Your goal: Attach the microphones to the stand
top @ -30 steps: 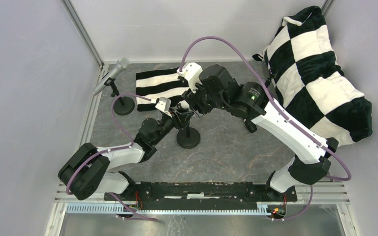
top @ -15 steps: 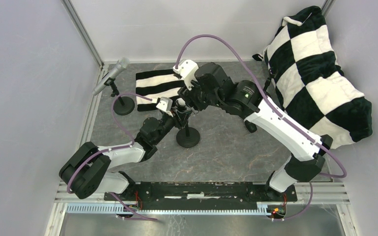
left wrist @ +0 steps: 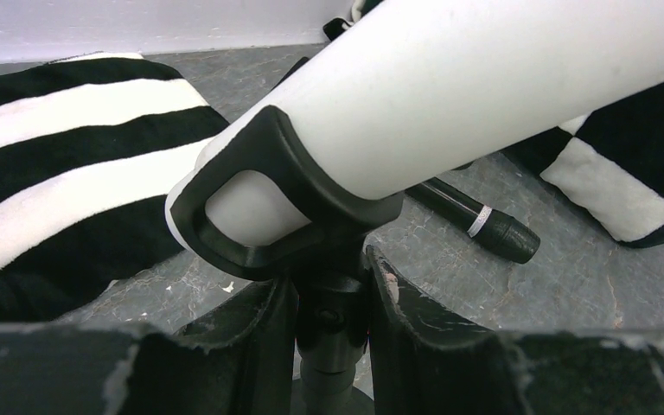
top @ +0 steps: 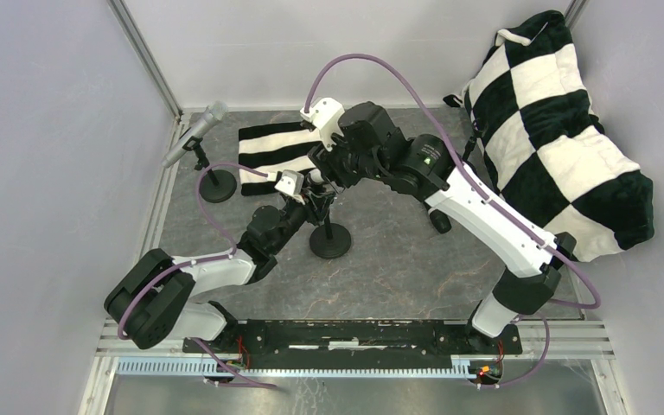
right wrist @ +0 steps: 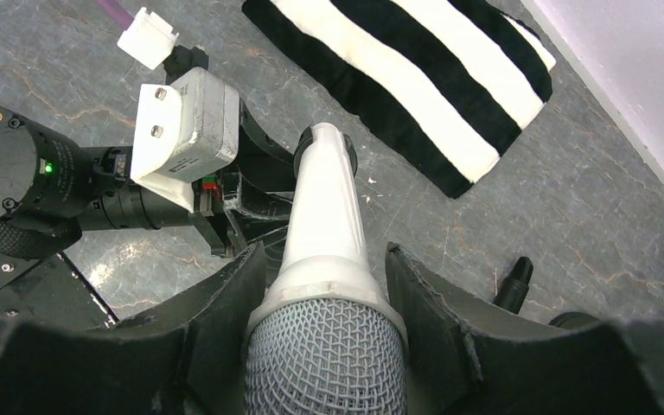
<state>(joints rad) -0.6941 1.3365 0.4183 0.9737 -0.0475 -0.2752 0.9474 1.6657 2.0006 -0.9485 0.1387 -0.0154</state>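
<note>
At the middle of the table (top: 398, 259), the right gripper (right wrist: 326, 259) was pinched on the white microphone (right wrist: 322, 203), a smooth plastic stick with a rounded grey mesh head, with its two fingers pressed to the body just below that head. The microphone's long axis ran straight away from this gripper, head nearest it and tail farthest, sloping down toward the left arm. There the tail sat inside the black plastic clip (left wrist: 268, 207) that tops the black stand (top: 329, 242), a thin stem on a round flat base. The left gripper (left wrist: 330, 285) was closed on the stem just under the clip, one finger on each side and apparently touching it. So the clip lay around the tail, on the same line as the stick, and the seating push would likely have to go along that axis, with the right arm driving and the left arm only bracing the stand. A sideways push might tip the stand or twist the clip. Well apart at the far left, the silver-grey mesh-headed microphone (top: 194, 134) sat tilted in a second stand. The black microphone with a pale ring (left wrist: 477, 221) lay flat on the table beyond the clip.
</note>
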